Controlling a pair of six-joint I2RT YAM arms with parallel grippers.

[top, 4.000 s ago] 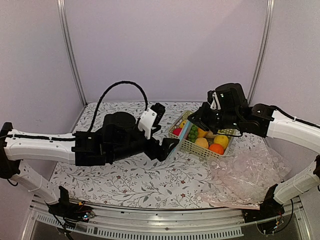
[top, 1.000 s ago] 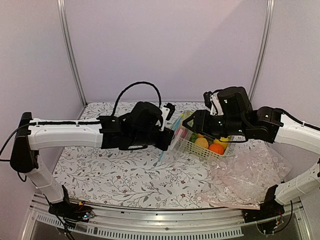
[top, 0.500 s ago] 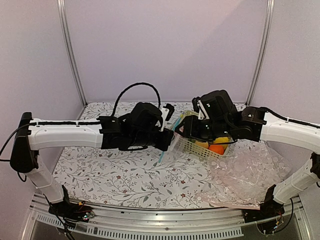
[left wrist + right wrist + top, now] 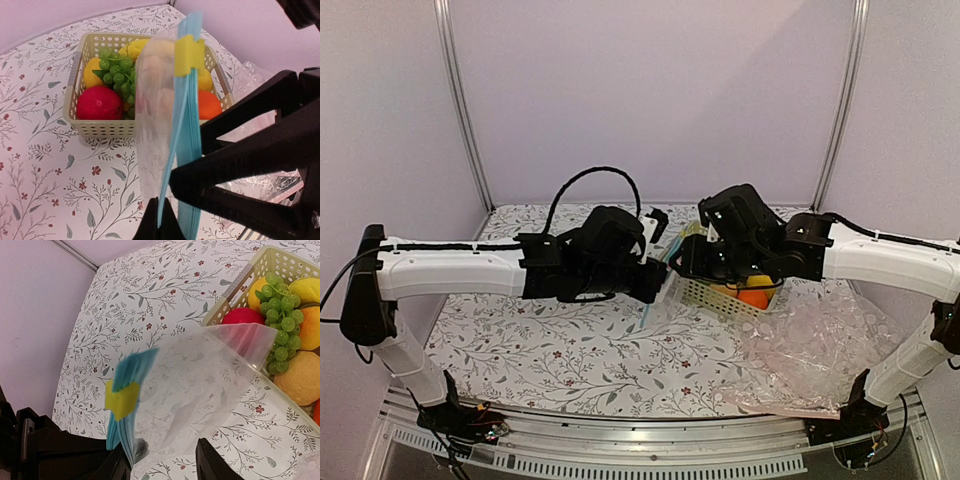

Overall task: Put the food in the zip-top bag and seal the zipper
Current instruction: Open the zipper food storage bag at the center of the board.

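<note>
The zip-top bag (image 4: 155, 125) hangs clear above the table in front of the basket, its light blue zipper (image 4: 187, 125) carrying a yellow slider (image 4: 189, 54). My left gripper (image 4: 159, 220) is shut on one blue lip of the zipper. My right gripper (image 4: 162, 465) has reached the bag (image 4: 200, 385) from the other side. Its fingers stand apart, one by the blue zipper (image 4: 125, 405) and one past the clear film. The food lies in the basket: a rounded yellow fruit (image 4: 91, 75) and an orange-yellow one (image 4: 310, 327). From above both grippers (image 4: 655, 283) (image 4: 682, 265) meet at the basket's left end.
The cream basket (image 4: 715, 297) also holds a red apple (image 4: 99, 102), green grapes (image 4: 117, 70) and an orange (image 4: 753, 297). A large pinkish clear plastic sheet (image 4: 815, 350) lies crumpled at the front right. The table has a floral cover (image 4: 550, 350).
My right gripper has swung left from over the basket to the bag, and its jaws have widened. The left gripper has held the bag still for the last second.
</note>
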